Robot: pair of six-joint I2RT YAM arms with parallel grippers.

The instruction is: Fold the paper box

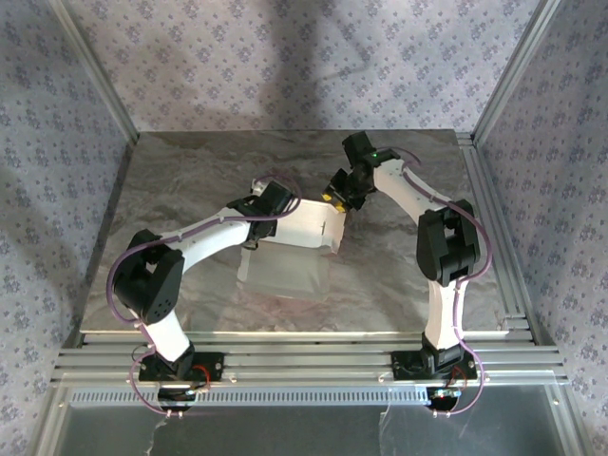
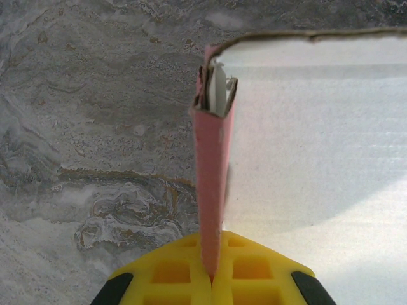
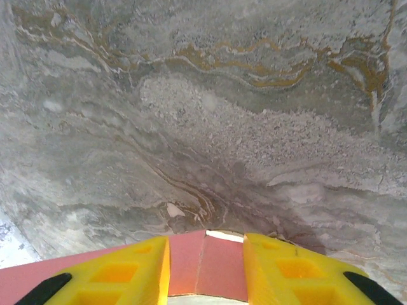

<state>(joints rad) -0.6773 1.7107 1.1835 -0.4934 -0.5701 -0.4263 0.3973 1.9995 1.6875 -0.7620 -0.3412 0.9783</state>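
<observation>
The paper box [image 1: 290, 249] lies partly folded in the middle of the table, its pale whitish side up. My left gripper [image 1: 269, 201] is at its far left corner. In the left wrist view the yellow fingers [image 2: 172, 270] of the left gripper [image 2: 213, 254] are shut on a raised pink-red flap [image 2: 213, 159], with the white panel [image 2: 318, 127] spreading to the right. My right gripper [image 1: 339, 195] is at the box's far right corner. In the right wrist view the right gripper [image 3: 205, 240] is closing on a creased pink-red piece of the box [image 3: 206, 267], which fills the gap between the jaws.
The grey marbled table [image 1: 408, 180] has bare room at the back and on the right. Aluminium rails [image 1: 304, 347] run along the near edge and metal posts [image 1: 508, 66] stand at the corners, with patterned walls behind them.
</observation>
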